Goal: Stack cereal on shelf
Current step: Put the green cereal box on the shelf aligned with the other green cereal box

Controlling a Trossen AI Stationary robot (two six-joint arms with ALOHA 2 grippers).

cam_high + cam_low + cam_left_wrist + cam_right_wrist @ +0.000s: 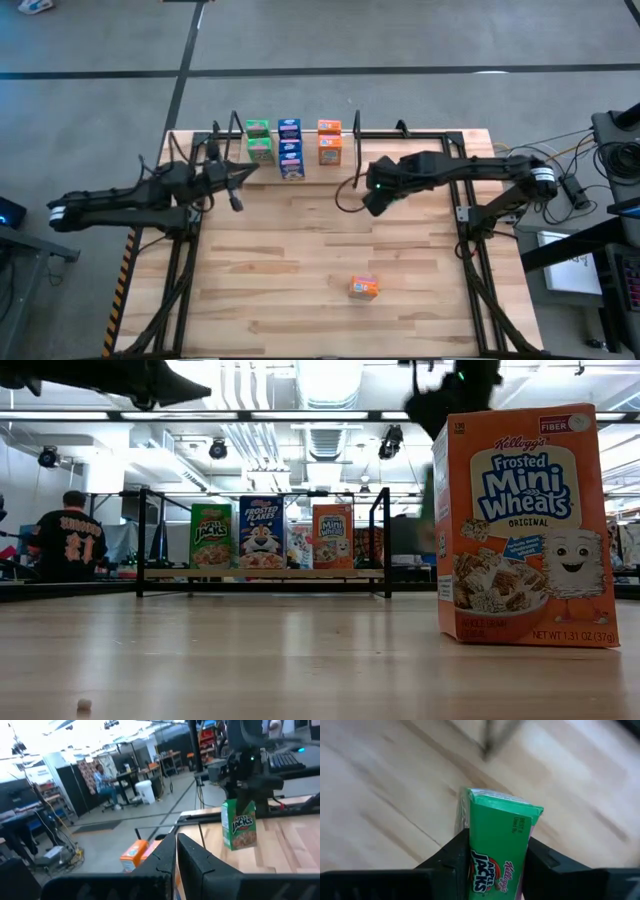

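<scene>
Between your right gripper's (495, 865) two dark fingers sits a green Apple Jacks box (499, 840), pinched on both side faces, with the wood table (380, 785) below it. From the left wrist view you see the same box (239, 825) hanging under that gripper, clear of the tabletop. From overhead, your right gripper (378, 195) is just off the shelf's (300, 140) right end, on the side nearer the middle of the table.

Beyond it, the shelf carries rows of green boxes (259, 141), blue boxes (291, 148) and orange boxes (329, 142), running left to right. Well in front of your right gripper, toward the table's near edge, one orange Mini-Wheats box (364, 288) stands alone and upright.

Your left gripper (238, 185) hovers just off the shelf's left end, its fingers (200, 865) fully together with nothing between them.

A person (68, 540) sits in the room beyond the table.
</scene>
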